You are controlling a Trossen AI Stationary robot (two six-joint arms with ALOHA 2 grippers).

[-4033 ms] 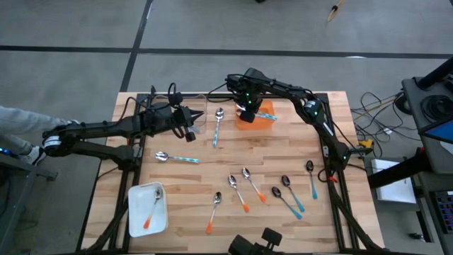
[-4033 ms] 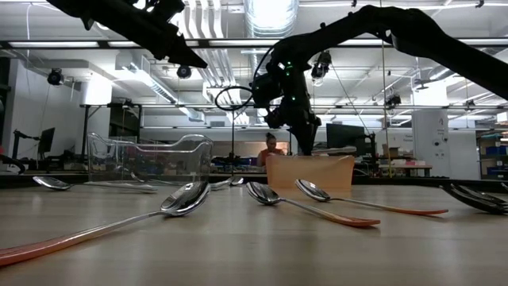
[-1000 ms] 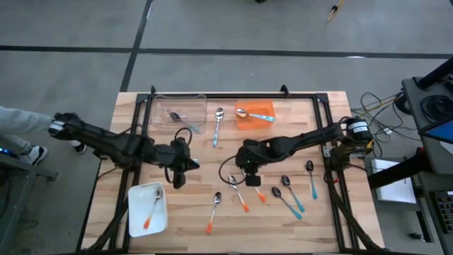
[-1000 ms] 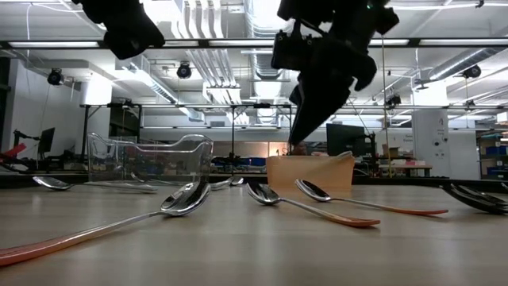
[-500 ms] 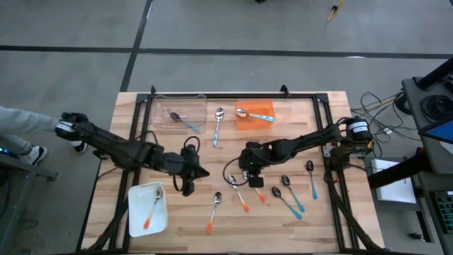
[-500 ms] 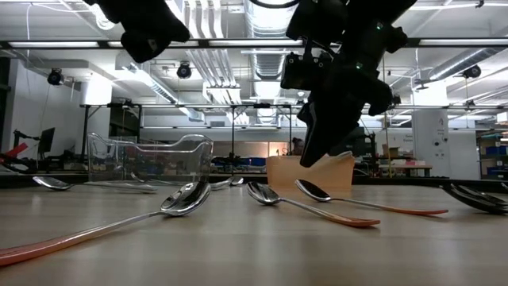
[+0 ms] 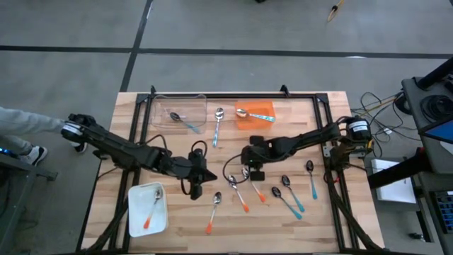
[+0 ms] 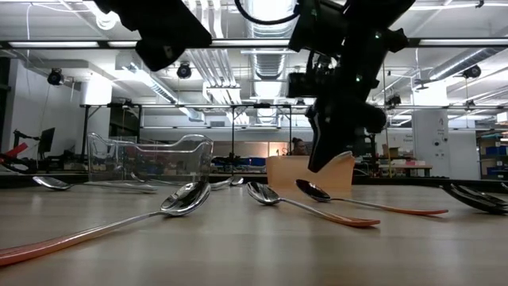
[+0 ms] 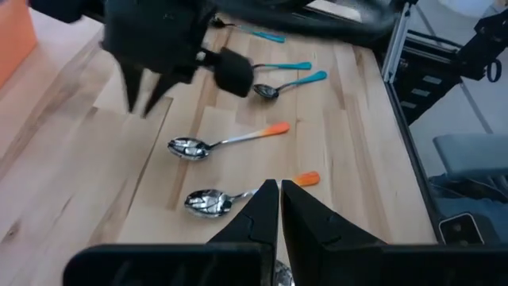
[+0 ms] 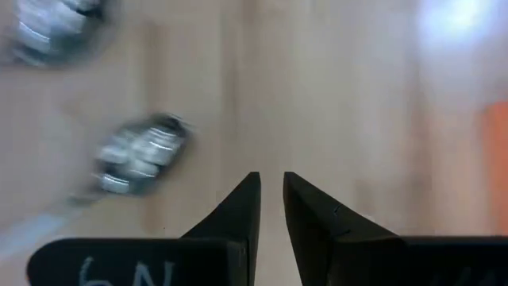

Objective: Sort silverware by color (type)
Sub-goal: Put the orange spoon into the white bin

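Note:
Spoons lie scattered on the wooden table. Three orange-handled ones (image 7: 214,210) (image 7: 238,193) (image 7: 254,185) and three dark teal-handled ones (image 7: 288,202) lie toward the near edge. A light-blue-handled spoon (image 7: 217,126) lies between the containers. My left gripper (image 7: 202,183) hovers shut over the orange-handled spoons (image 9: 226,144), fingers pointing right. My right gripper (image 7: 252,172) hangs just above the table (image 8: 316,165), fingers pointing down beside a silver bowl (image 10: 141,155), with only a narrow gap between them. Neither gripper holds anything.
A clear bin (image 7: 180,113) at the far edge holds a blue-handled spoon. An orange box (image 7: 256,113) beside it carries a spoon on top. A white tray (image 7: 147,209) at the near left holds an orange-handled spoon. The arms' tips are close together at mid-table.
My left gripper has travelled toward the table's right and near edge, coming over the orange-handled spoons. My right gripper has come down toward the table at mid-table, next to those spoons. The spoon it held over the orange box now lies there.

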